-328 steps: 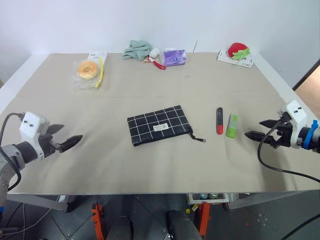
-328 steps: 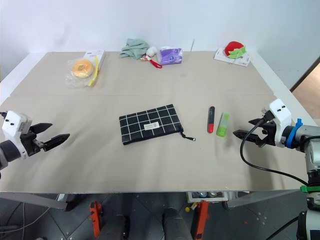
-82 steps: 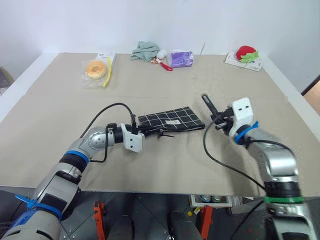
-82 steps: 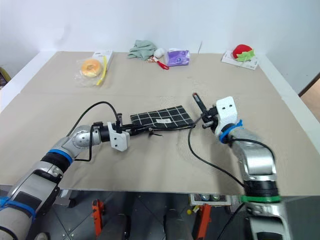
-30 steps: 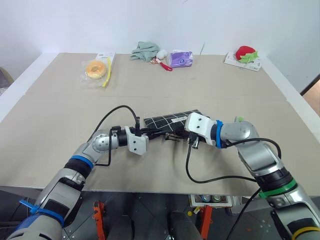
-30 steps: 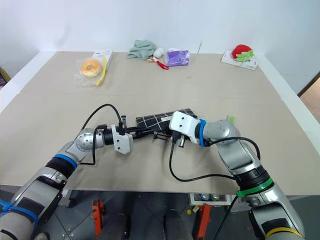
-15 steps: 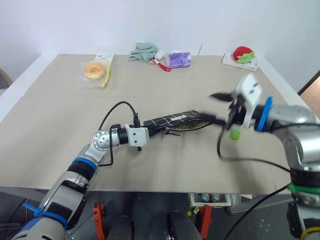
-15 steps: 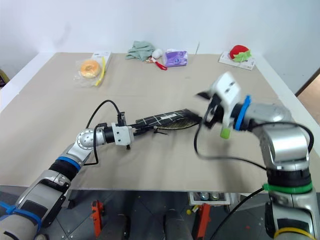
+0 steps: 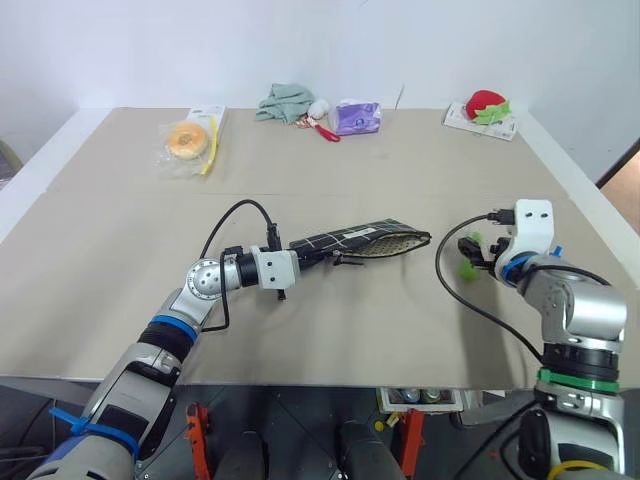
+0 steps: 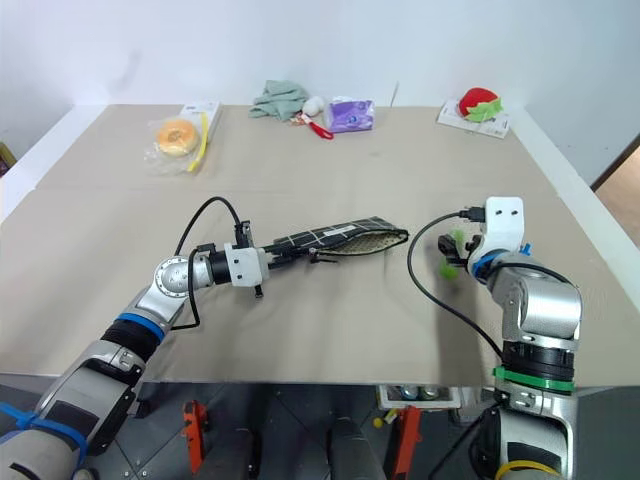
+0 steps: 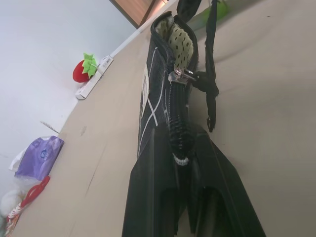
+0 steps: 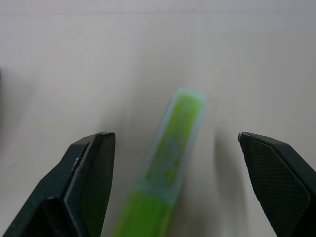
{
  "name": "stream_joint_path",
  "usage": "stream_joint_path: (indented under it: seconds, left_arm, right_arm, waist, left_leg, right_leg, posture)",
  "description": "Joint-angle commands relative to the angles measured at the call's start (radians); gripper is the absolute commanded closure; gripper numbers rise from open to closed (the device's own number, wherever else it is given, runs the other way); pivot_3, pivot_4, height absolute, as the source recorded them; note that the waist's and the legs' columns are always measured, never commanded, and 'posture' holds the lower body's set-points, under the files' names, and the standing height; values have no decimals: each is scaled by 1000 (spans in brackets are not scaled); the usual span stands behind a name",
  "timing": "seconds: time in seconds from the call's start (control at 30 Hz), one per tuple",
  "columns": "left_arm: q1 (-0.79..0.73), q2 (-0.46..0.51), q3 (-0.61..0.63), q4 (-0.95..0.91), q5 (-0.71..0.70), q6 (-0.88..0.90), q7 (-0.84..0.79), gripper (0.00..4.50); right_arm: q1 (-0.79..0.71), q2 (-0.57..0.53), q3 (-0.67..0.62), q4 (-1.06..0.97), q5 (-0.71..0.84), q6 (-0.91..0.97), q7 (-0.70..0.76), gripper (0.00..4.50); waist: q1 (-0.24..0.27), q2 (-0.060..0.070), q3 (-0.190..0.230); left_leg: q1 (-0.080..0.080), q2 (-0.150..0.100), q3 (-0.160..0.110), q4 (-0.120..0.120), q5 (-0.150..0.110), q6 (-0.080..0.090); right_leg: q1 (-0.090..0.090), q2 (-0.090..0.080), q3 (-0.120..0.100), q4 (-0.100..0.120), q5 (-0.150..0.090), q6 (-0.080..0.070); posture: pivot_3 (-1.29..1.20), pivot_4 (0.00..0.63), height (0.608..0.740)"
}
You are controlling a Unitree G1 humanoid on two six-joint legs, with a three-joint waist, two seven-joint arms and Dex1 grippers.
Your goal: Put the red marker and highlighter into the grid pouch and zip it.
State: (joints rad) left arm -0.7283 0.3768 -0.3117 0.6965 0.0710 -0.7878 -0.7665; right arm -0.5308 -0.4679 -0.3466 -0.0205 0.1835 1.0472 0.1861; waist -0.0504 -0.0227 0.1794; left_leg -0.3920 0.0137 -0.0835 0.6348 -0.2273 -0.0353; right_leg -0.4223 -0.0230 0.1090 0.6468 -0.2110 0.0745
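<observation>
1. At the far left of the counter [image 9: 120,300] a bagel in a clear wrapper [image 9: 184,140] lies near the back edge, beside a yellow strip and a white card.
2. Further along the back edge lie a green cloth [image 9: 284,101], a small red-and-white item [image 9: 322,127] and a purple packet [image 9: 358,117].
3. The left gripper [image 9: 300,259] reaches toward the middle of the counter, its fingers clenched on one end of the grid pouch [image 9: 365,240].
4. The pouch is held up on its edge, its zipper side upward. In the left wrist view the zipper is open along the far part, showing a pale dotted lining [image 11: 180,45], and the cord pull [image 11: 211,84] hangs down beside the slider.
5. The red marker is not seen on the counter; whether it is inside the pouch cannot be told.
6. The highlighter [image 9: 468,264] lies on the counter to the right of the pouch's open end, apart from it.
7. The right gripper [image 12: 180,143] is just at the highlighter, its fingers [image 12: 91,163] released and spread wide to either side of the pen's capped end without touching it.
8. At the back right corner a red and green strawberry toy [image 9: 487,105] rests on a white card.
</observation>
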Motion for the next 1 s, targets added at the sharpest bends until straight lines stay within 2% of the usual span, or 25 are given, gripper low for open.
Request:
stream_joint_path:
  seconds: [0.03,0.2,0.23,0.3,0.33,0.47,0.57,0.67,0.73,0.8,0.9,1.0]
  left_arm:
    - [-9,2,30,-26,-20,-10,-2,4500]
    - [-6,2,36,-29,-19,-11,-4,4500]
    - [-6,2,36,-29,-18,-11,-4,4500]
    - [-7,2,37,-27,-17,-11,-2,4500]
    - [-8,2,37,-27,-16,-11,-2,4500]
    - [-12,0,39,-23,-15,-11,3,4500]
    - [-17,-3,41,-19,-13,-13,6,4500]
    - [-18,-4,43,-17,-10,-14,7,4500]
    - [-19,-2,43,-16,-11,-14,4,4500]
    - [-20,0,43,-15,-10,-15,-1,4500]
    - [-21,2,44,-12,-11,-15,-4,4500]
    - [-20,3,43,-17,-11,-14,-4,4500]
  right_arm:
    - [43,18,11,-57,-11,50,-41,198]
    - [86,-1,61,-71,-36,59,-51,198]
    - [86,-2,62,-71,-36,58,-50,424]
    - [85,-13,74,-67,-41,49,-45,992]
    - [83,-17,77,-66,-41,47,-43,1626]
    - [68,-57,99,-68,-27,0,7,3464]
    - [72,-153,159,-93,-9,-148,165,3477]
    - [114,-288,200,-164,39,-389,439,3477]
    - [119,-355,155,-227,168,-420,633,3477]
    - [112,-425,131,-269,273,-367,761,3477]
    - [109,-519,160,-288,306,-336,850,3477]
    - [116,-596,232,-284,246,-363,884,3477]
  waist:
    - [1,0,0]
    - [1,0,-1]
    - [1,0,-1]
    - [1,0,-1]
    - [1,0,-1]
    - [4,0,-1]
    - [2,1,0]
    - [2,1,0]
    - [-2,1,0]
    - [-4,1,0]
    - [-1,1,0]
    - [1,0,0]
  left_leg:
    - [0,0,0,0,0,0]
    - [1,0,0,0,0,0]
    - [1,0,0,0,0,0]
    - [1,0,0,0,0,0]
    - [1,0,0,0,0,0]
    - [1,0,-1,1,0,0]
    - [0,-1,0,1,0,0]
    - [0,-1,0,1,0,0]
    - [0,0,0,0,-1,1]
    - [1,0,0,0,-1,2]
    - [1,0,-1,1,-1,2]
    - [1,0,0,3,-1,2]
  right_leg:
    - [0,0,0,0,0,0]
    - [1,0,0,0,0,1]
    - [1,0,0,0,0,1]
    - [1,0,0,0,0,1]
    - [1,0,0,0,0,1]
    - [2,0,0,0,0,1]
    - [2,-1,0,-1,-1,2]
    - [1,-1,0,-1,-1,3]
    - [1,0,0,-1,-2,2]
    - [1,0,0,-1,-2,2]
    - [2,0,-1,-1,-2,2]
    - [3,-1,-1,-1,-1,2]
  posture:
    - [0,150,739]
    - [0,150,739]
    - [0,150,739]
    - [0,150,739]
    - [0,150,739]
    - [0,150,739]
    - [0,150,739]
    - [0,150,739]
    - [0,150,739]
    - [0,150,739]
    - [0,150,739]
    - [0,150,739]
